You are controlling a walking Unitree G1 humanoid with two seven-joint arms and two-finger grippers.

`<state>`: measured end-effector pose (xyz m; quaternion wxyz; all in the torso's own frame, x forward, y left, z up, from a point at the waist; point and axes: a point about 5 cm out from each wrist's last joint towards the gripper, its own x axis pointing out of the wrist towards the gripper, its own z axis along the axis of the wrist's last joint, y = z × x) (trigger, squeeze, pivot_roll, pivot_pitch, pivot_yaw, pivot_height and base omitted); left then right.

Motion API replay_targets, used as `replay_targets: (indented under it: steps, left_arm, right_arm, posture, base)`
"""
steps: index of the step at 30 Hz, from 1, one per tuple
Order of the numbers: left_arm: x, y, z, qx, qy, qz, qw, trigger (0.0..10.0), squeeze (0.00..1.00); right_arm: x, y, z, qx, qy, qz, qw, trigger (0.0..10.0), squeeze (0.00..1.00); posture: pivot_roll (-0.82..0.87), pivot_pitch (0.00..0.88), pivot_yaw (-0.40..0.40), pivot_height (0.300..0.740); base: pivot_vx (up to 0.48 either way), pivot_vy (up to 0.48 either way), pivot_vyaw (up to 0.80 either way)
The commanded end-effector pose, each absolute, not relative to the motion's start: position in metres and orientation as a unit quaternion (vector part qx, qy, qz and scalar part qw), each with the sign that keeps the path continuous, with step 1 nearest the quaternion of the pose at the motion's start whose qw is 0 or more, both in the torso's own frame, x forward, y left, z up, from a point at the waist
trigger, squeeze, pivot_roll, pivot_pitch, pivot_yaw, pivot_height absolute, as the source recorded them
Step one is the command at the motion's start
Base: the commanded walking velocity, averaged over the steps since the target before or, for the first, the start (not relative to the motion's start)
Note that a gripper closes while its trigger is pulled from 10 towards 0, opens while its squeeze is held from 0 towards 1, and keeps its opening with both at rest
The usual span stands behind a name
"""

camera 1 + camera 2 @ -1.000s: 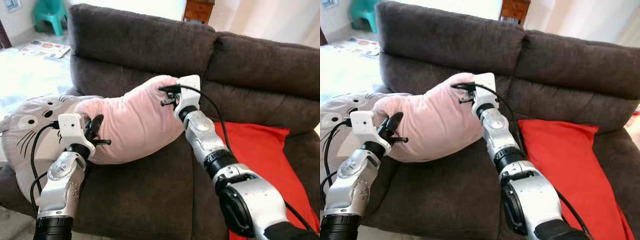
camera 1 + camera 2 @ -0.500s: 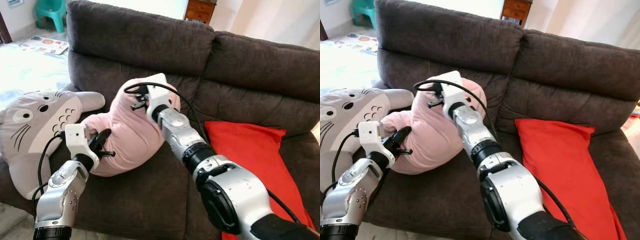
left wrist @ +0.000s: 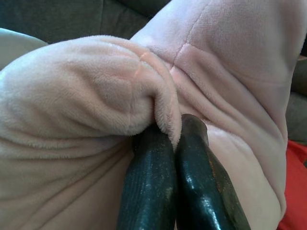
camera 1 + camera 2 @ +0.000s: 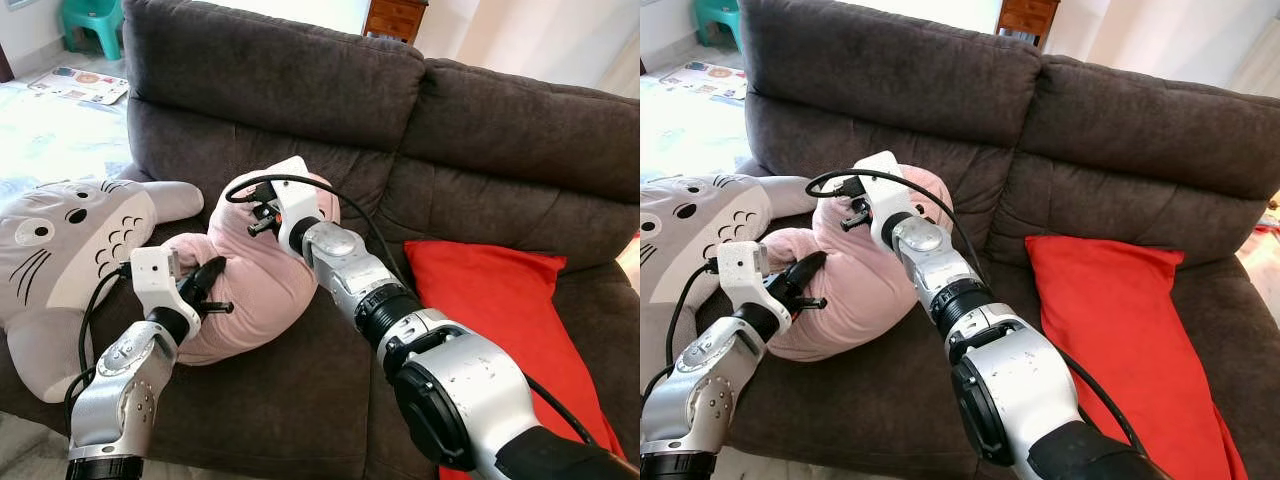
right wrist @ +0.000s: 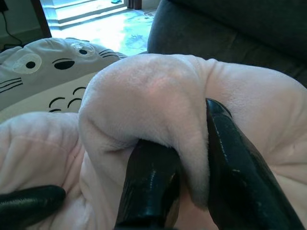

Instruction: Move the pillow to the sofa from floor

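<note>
A soft pink pillow (image 4: 240,285) lies crumpled on the left seat of the dark brown sofa (image 4: 420,110). My left gripper (image 4: 205,285) is shut on a fold at the pillow's near left side; its black fingers (image 3: 153,187) pinch the plush. My right gripper (image 4: 258,205) is shut on the pillow's upper edge near the backrest, with a thick fold of pink fabric (image 5: 158,115) between its fingers (image 5: 235,177).
A grey cartoon-animal cushion (image 4: 60,250) leans on the sofa's left end. A red cushion (image 4: 490,300) lies on the right seat. Beyond the sofa are bright floor, a teal stool (image 4: 95,25) and a wooden cabinet (image 4: 390,18).
The right gripper has carried its end of the pillow left, toward the left gripper. It now sits bunched instead of stretched between them. The camera has also shifted.
</note>
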<state>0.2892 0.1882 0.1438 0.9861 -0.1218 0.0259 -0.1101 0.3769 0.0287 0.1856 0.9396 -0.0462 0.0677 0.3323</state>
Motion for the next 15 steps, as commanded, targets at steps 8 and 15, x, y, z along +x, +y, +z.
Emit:
replay_targets:
  steps: [8, 15]
  left_arm:
    - [0.292, 0.163, 0.192, -0.135, -0.077, -0.19, 0.969, 10.0, 0.0]
    - [0.291, 0.165, 0.193, -0.135, -0.079, -0.185, 0.97, 10.0, 0.0]
  right_arm:
    - [0.349, 0.075, 0.182, -0.046, 0.086, 0.441, 0.892, 10.0, 1.0]
    - [0.351, 0.073, 0.183, -0.051, 0.083, 0.433, 0.896, 10.0, 1.0]
  posture:
    - [0.21, 0.0, -0.207, 0.74]
    - [0.21, 0.001, -0.208, 0.74]
  base:
    - [0.0, 0.0, 0.0]
    - [0.0, 0.0, 0.0]
